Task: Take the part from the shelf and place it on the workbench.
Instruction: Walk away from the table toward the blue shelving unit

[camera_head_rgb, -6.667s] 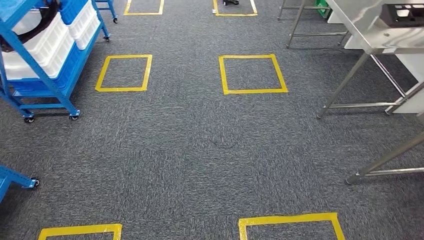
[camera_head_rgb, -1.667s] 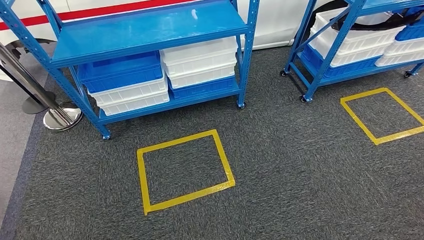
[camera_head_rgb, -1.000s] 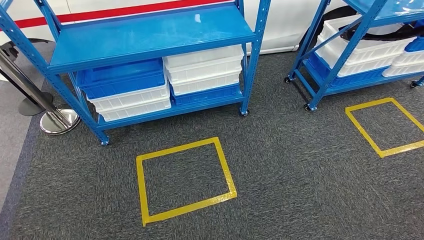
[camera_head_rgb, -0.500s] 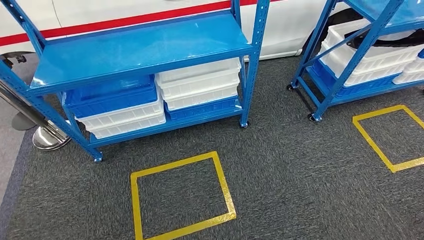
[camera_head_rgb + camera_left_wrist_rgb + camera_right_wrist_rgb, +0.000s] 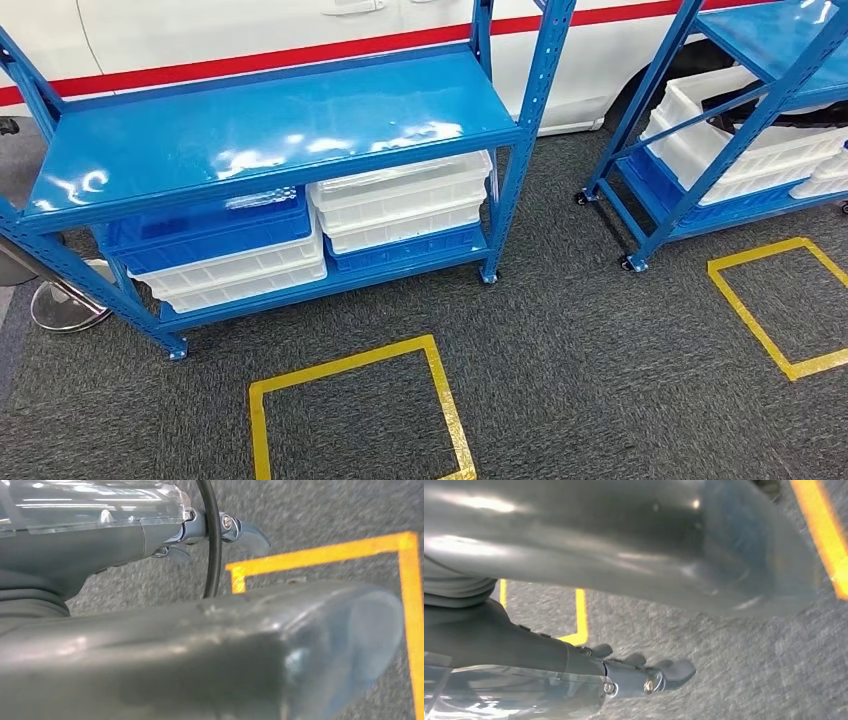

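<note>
A blue wheeled shelf [image 5: 270, 130] stands straight ahead in the head view; its middle board is bare and glossy. On its lowest level sit stacked blue bins [image 5: 205, 235] and white bins [image 5: 400, 195]. A second blue shelf [image 5: 690, 190] at the right carries white bins [image 5: 740, 150], and something dark [image 5: 800, 115] lies in the top one, mostly hidden by the frame. My left hand [image 5: 150, 555] hangs over the carpet holding nothing, its thick thumb [image 5: 260, 650] apart from the fingers [image 5: 247, 532]. My right hand [image 5: 589, 665] hangs the same way, with nothing in it.
A yellow tape square [image 5: 350, 365] marks the grey carpet just before the near shelf, and another yellow square [image 5: 760, 320] lies at the right. A chrome post base [image 5: 65, 305] stands at the far left. A white vehicle with a red stripe [image 5: 250, 30] is behind the shelves.
The camera has moved: it turned from the aisle with the steel workbench to the blue shelves, then came closer, so the shelves and the tape square slid down the picture.
</note>
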{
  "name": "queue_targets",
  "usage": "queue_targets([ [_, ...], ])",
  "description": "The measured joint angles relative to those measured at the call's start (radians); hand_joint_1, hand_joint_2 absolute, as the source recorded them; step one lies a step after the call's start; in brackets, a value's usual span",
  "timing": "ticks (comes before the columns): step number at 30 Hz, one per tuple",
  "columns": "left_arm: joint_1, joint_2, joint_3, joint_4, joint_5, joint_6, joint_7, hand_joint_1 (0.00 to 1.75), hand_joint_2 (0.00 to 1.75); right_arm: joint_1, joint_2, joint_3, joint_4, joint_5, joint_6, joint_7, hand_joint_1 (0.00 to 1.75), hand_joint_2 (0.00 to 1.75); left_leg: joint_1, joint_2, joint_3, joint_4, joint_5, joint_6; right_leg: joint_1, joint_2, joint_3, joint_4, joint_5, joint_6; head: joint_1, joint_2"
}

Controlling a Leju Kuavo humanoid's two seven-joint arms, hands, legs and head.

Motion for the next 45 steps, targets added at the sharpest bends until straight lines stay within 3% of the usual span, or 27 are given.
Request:
queue_targets([
  [2,0.001,0.000,0.000,0.000,0.000,0.001,0.000,0.00,0.00,0.006,0.000,0.000,0.000,-0.002,0.000,-0.001,0.00,0.00,-0.002,-0.009,0.017,-0.003,-0.016,0.004,0.001,0.000,-0.107,0.132,-0.018,0.002,0.000,0.000],
  [3,0.003,0.000,0.000,0.000,0.000,0.001,0.000,0.00,0.00,0.011,0.000,0.000,0.000,-0.006,0.000,-0.002,0.00,0.00,-0.003,-0.015,0.028,-0.004,-0.025,0.005,0.001,0.000,-0.144,0.155,0.004,0.002,0.000,0.000],
  [4,0.006,-0.001,0.000,0.000,0.000,0.002,0.000,0.00,0.00,0.015,-0.001,0.000,0.000,-0.010,0.000,-0.003,0.00,0.00,-0.004,-0.021,0.041,-0.004,-0.035,0.005,0.002,0.000,-0.165,0.139,0.052,-0.001,0.000,0.000],
  [6,0.013,-0.003,0.000,0.000,-0.001,0.003,-0.001,0.00,0.00,0.021,-0.002,-0.001,0.000,-0.017,0.001,-0.005,0.00,0.00,-0.005,-0.028,0.067,-0.004,-0.055,0.002,0.008,0.002,-0.167,0.029,0.176,-0.013,0.000,0.000],
  [7,0.015,-0.004,0.000,0.000,-0.001,0.003,-0.002,0.00,0.00,0.022,-0.003,-0.002,0.000,-0.018,0.001,-0.005,0.00,0.00,-0.007,-0.031,0.076,-0.003,-0.065,-0.003,0.012,0.003,-0.159,-0.025,0.220,-0.020,0.000,0.000],
  [8,0.015,-0.005,0.000,0.000,-0.001,0.003,-0.003,0.00,0.00,0.022,-0.004,-0.003,0.000,-0.018,0.001,-0.006,0.00,0.00,-0.008,-0.032,0.080,-0.002,-0.072,-0.008,0.016,0.004,-0.151,-0.065,0.237,-0.027,0.000,0.000],
  [10,0.013,-0.006,0.000,0.000,-0.002,0.004,-0.004,0.00,0.00,0.018,-0.005,-0.005,0.000,-0.019,0.002,-0.007,0.00,0.00,-0.008,-0.033,0.081,-0.004,-0.078,-0.018,0.019,0.006,-0.143,-0.095,0.229,-0.036,0.000,0.000],
  [12,0.011,-0.006,0.000,0.000,-0.002,0.006,-0.004,0.00,0.00,0.015,-0.003,-0.007,0.000,-0.019,0.006,-0.008,0.00,0.00,-0.010,-0.029,0.084,-0.005,-0.085,-0.027,0.012,0.004,-0.131,-0.113,0.224,-0.043,0.000,0.000],
  [14,0.009,-0.006,0.000,-0.001,-0.003,0.007,-0.004,0.00,0.00,0.018,-0.001,-0.011,0.000,-0.019,0.008,-0.009,0.00,0.00,-0.009,-0.015,0.066,0.044,-0.116,-0.039,0.004,-0.002,-0.113,-0.131,0.223,-0.051,-0.001,0.000],
  [16,0.009,-0.006,0.000,-0.001,-0.003,0.008,-0.003,0.00,0.00,0.020,-0.001,-0.015,0.000,-0.019,0.009,-0.009,0.00,0.00,0.001,-0.001,-0.001,0.169,-0.168,-0.051,0.003,-0.008,-0.103,-0.135,0.218,-0.057,-0.002,0.000],
  [18,0.010,-0.005,0.000,-0.001,-0.003,0.008,-0.003,0.00,0.00,0.020,-0.001,-0.017,0.000,-0.019,0.010,-0.009,0.00,0.00,0.011,0.004,-0.063,0.262,-0.181,-0.062,0.002,-0.010,-0.096,-0.134,0.211,-0.056,-0.002,0.000],
  [19,0.011,-0.005,0.000,-0.001,-0.003,0.009,-0.003,0.00,0.00,0.020,-0.001,-0.018,0.000,-0.019,0.010,-0.009,0.00,0.00,0.015,0.006,-0.067,0.253,-0.156,-0.067,0.000,-0.011,-0.090,-0.134,0.206,-0.053,-0.002,0.000],
  [21,0.012,-0.005,0.000,-0.001,-0.002,0.007,-0.003,0.00,0.00,0.020,-0.001,-0.019,0.000,-0.019,0.011,-0.008,0.00,0.00,0.022,0.010,-0.023,0.134,-0.071,-0.073,-0.005,-0.012,-0.076,-0.131,0.195,-0.044,-0.002,0.000],
  [22,0.012,-0.005,0.000,-0.001,-0.002,0.005,-0.004,0.00,0.00,0.020,-0.001,-0.019,0.000,-0.019,0.012,-0.008,0.00,0.00,0.021,0.013,0.003,0.070,-0.042,-0.074,-0.005,-0.013,-0.069,-0.129,0.189,-0.038,-0.002,0.000],
  [24,0.009,-0.006,0.000,-0.001,-0.001,-0.001,-0.006,0.00,0.00,0.020,0.000,-0.019,0.000,-0.014,0.012,-0.003,0.00,0.00,0.017,0.013,0.031,0.004,-0.027,-0.064,-0.002,-0.017,-0.064,-0.128,0.182,-0.024,-0.002,0.000],
  [28,0.009,-0.006,0.000,-0.001,-0.003,-0.004,-0.007,0.00,0.00,0.018,0.000,-0.020,0.000,0.010,0.013,0.010,0.00,0.00,0.017,-0.004,0.037,-0.013,-0.028,-0.034,-0.003,-0.026,-0.062,-0.123,0.168,-0.002,-0.002,0.000],
  [30,0.010,-0.006,0.000,-0.001,-0.005,-0.005,-0.007,0.00,0.00,0.017,0.000,-0.019,0.000,0.017,0.017,0.015,0.00,0.00,0.019,-0.013,0.040,-0.020,-0.023,-0.021,-0.004,-0.020,-0.104,-0.039,0.119,0.000,-0.002,0.000],
  [32,0.010,-0.006,0.000,-0.001,-0.006,-0.005,-0.007,0.00,0.00,0.018,0.000,-0.019,0.000,0.018,0.018,0.018,0.00,0.00,0.015,-0.021,0.039,-0.021,-0.024,-0.015,-0.001,-0.015,-0.176,0.089,0.065,-0.001,-0.002,0.000],
  [33,0.010,-0.006,0.000,-0.001,-0.006,-0.006,-0.006,0.00,0.00,0.019,0.000,-0.019,0.000,0.014,0.018,0.018,0.00,0.00,0.013,-0.024,0.039,-0.021,-0.025,-0.013,0.000,-0.014,-0.201,0.129,0.058,-0.002,-0.002,0.000],
  [34,0.010,-0.006,0.000,-0.001,-0.005,-0.006,-0.006,0.00,0.00,0.020,0.000,-0.019,0.000,0.009,0.018,0.018,0.00,0.00,0.010,-0.028,0.041,-0.020,-0.027,-0.011,0.002,-0.013,-0.211,0.135,0.073,-0.005,-0.002,0.000],
  [35,0.011,-0.006,0.000,-0.001,-0.005,-0.006,-0.006,0.00,0.00,0.021,0.000,-0.020,0.000,0.003,0.017,0.017,0.00,0.00,0.008,-0.032,0.045,-0.020,-0.029,-0.010,0.003,-0.011,-0.203,0.105,0.105,-0.009,-0.002,0.000],
  [37,0.012,-0.007,0.000,-0.001,-0.003,-0.007,-0.006,0.00,0.00,0.020,0.000,-0.020,0.000,-0.004,0.017,0.016,0.00,0.00,0.004,-0.040,0.052,-0.020,-0.034,-0.012,0.007,-0.001,-0.152,-0.023,0.181,-0.022,-0.002,0.000],
  [38,0.012,-0.007,0.000,-0.001,-0.003,-0.007,-0.006,0.00,0.00,0.019,0.000,-0.020,0.000,-0.005,0.017,0.016,0.00,0.00,0.001,-0.043,0.054,-0.019,-0.038,-0.016,0.010,0.002,-0.129,-0.077,0.204,-0.026,-0.002,0.000],
  [40,0.012,-0.008,0.000,-0.001,-0.003,-0.008,-0.006,0.00,0.00,0.017,-0.001,-0.021,0.000,-0.005,0.018,0.016,0.00,0.00,-0.001,-0.045,0.054,-0.019,-0.045,-0.026,0.015,0.006,-0.111,-0.123,0.210,-0.032,-0.002,0.000],
  [43,0.012,-0.008,0.000,-0.001,-0.004,-0.007,-0.006,0.00,0.00,0.016,0.002,-0.021,0.000,-0.005,0.019,0.017,0.00,0.00,0.000,-0.036,0.058,-0.010,-0.058,-0.043,0.009,0.001,-0.100,-0.135,0.211,-0.045,-0.002,0.000],
  [45,0.010,-0.008,0.000,-0.002,-0.004,-0.007,-0.006,0.00,0.00,0.019,0.005,-0.022,0.000,-0.005,0.021,0.020,0.00,0.00,0.003,-0.015,0.024,0.069,-0.098,-0.053,0.006,-0.006,-0.087,-0.141,0.207,-0.055,-0.002,0.000],
])
